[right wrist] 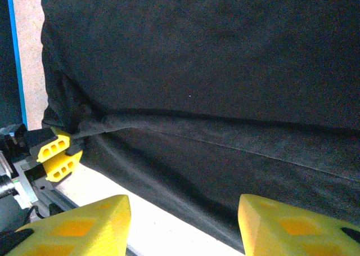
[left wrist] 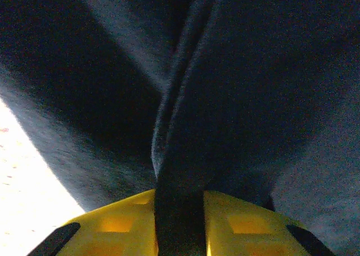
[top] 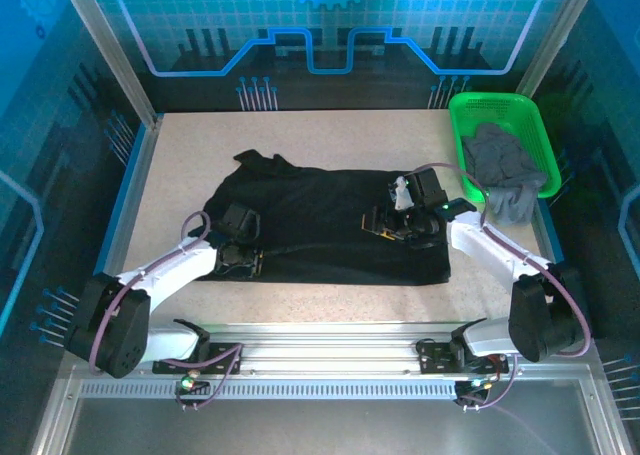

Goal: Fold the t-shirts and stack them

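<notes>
**Left gripper pinches the black t-shirt; right gripper spread wide**

At the near edge of the table (top: 330,135), 2 robot arms reach forward onto a black t-shirt (top: 320,215) lying spread flat across the middle. The left gripper (left wrist: 180,211) is clamped on a raised fold at the shirt's near left edge, with dark cloth squeezed between its yellow fingers (left wrist: 118,225). The right gripper (right wrist: 183,219) sits over the shirt's right part, its 2 yellow fingers wide apart and holding nothing. At the far right corner stands a green mesh basket (top: 500,103). A crumpled grey t-shirt (top: 505,165) lies in it, partly draped over the basket's near rim.
</notes>
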Controlling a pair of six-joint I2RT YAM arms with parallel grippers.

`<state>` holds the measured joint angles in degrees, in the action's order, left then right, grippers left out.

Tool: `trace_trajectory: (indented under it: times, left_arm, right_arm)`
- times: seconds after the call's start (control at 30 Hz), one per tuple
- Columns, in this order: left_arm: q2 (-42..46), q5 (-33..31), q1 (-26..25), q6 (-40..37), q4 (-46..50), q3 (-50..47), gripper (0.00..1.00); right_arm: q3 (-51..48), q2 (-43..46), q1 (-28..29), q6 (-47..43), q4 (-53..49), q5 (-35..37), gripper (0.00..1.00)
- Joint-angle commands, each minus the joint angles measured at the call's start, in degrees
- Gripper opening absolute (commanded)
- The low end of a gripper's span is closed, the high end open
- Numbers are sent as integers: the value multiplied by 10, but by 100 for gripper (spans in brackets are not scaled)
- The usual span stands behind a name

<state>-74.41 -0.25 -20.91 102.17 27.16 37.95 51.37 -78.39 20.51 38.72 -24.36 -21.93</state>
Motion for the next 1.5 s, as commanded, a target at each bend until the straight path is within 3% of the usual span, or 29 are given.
trace_trajectory:
  times: [0.0, 0.2, 0.3, 0.6, 0.67, 0.77, 0.83, 0.97, 1.07, 1.2, 1.33, 1.47]
  left_arm:
    - [-18, -5, -5, -13, 7, 34, 14]
    - [-59, -11, -4, -46, 7, 77, 0]
    - [-110, -14, 0, -115, 13, 142, 0]
    - [-312, -34, 1, -355, 190, 383, 0]
    - [-336, -44, 1, -395, 209, 410, 9]
    - [-359, -69, 1, -430, 257, 452, 53]
    - [-349, -93, 0, -438, 276, 461, 63]
    - [-263, -114, 0, -406, 251, 402, 72]
    - [-186, -62, 4, -329, 206, 316, 81]
    - [-110, 0, 11, -195, 44, 162, 89]
    - [-113, 16, 22, -115, -70, 98, 89]
    - [-143, 2, 23, -124, -73, 125, 88]
  right_arm:
    - [-7, 6, -3, -1, -1, -7, 53]
    - [2, -4, -8, -4, -5, -7, 49]
    - [6, -8, -9, -4, -7, -8, 48]
    - [6, -6, -25, -8, -17, -14, 48]
    - [5, -5, -30, -9, -18, -19, 48]
    - [4, -5, -36, -11, -22, -22, 49]
    - [4, -4, -39, -12, -24, -22, 49]
    - [5, -9, -39, -13, -21, -26, 49]
    - [7, -15, -39, -14, -14, -34, 50]
    - [11, -31, -37, -13, 0, -46, 50]
    - [25, -46, -29, -16, 8, -60, 51]
    - [32, -53, -21, -18, 5, -59, 51]
